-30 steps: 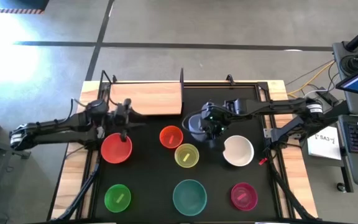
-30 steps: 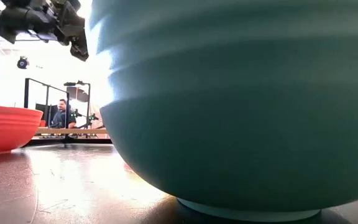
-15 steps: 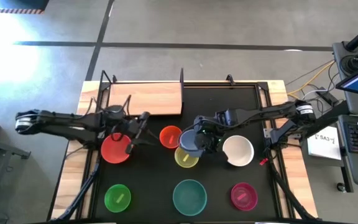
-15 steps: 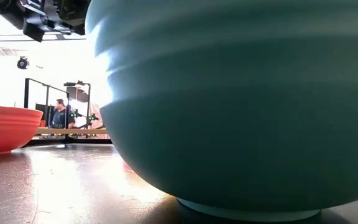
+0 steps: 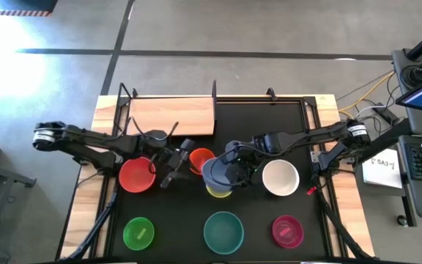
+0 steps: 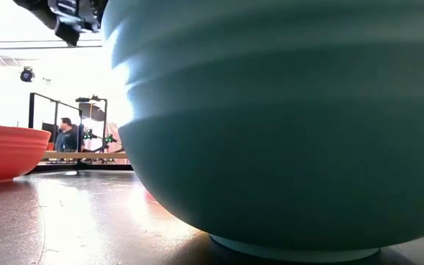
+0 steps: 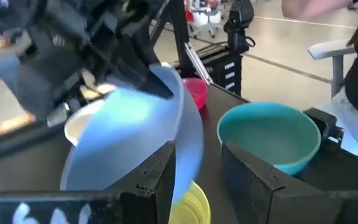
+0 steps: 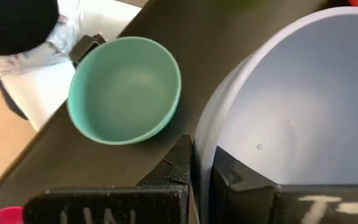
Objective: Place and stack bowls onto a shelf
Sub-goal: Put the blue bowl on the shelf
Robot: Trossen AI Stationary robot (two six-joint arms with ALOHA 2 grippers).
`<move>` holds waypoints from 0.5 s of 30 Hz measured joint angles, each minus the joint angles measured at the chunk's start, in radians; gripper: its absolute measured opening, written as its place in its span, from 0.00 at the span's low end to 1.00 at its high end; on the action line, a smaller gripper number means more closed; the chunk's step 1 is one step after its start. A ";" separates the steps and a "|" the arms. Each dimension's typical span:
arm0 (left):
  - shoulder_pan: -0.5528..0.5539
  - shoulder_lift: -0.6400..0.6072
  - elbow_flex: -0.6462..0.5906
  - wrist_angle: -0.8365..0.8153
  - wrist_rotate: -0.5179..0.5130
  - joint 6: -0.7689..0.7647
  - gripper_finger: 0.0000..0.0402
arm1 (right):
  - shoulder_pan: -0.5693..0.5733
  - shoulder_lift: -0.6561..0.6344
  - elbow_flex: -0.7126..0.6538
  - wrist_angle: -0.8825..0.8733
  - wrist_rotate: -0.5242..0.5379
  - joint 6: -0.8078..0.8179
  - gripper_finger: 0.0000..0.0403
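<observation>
Frame centre: your right gripper (image 5: 229, 170) pinches the blue bowl (image 5: 217, 174) rim, left gripper (image 5: 176, 167) part-open alongside; arms may collide

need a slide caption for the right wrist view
Right pincer shut on the rim of the blue bowl, with the teal bowl on the black mat beyond.

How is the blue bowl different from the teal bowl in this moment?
The blue bowl is lifted and tilted, its rim pinched by the right end effector; the teal bowl sits upright on the black mat, untouched. The blue bowl hangs over the yellow bowl; the teal bowl stands alone. Both are round and empty.
</observation>
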 joint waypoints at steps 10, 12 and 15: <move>-0.007 0.075 0.039 0.003 0.033 0.016 0.28 | 0.005 0.012 0.000 0.058 -0.034 -0.032 0.02; -0.016 0.101 0.049 0.009 0.034 0.014 0.28 | 0.005 0.018 -0.001 0.076 -0.034 -0.033 0.02; -0.038 0.139 0.066 0.011 0.037 0.013 0.28 | 0.006 0.022 -0.001 0.086 -0.041 -0.034 0.02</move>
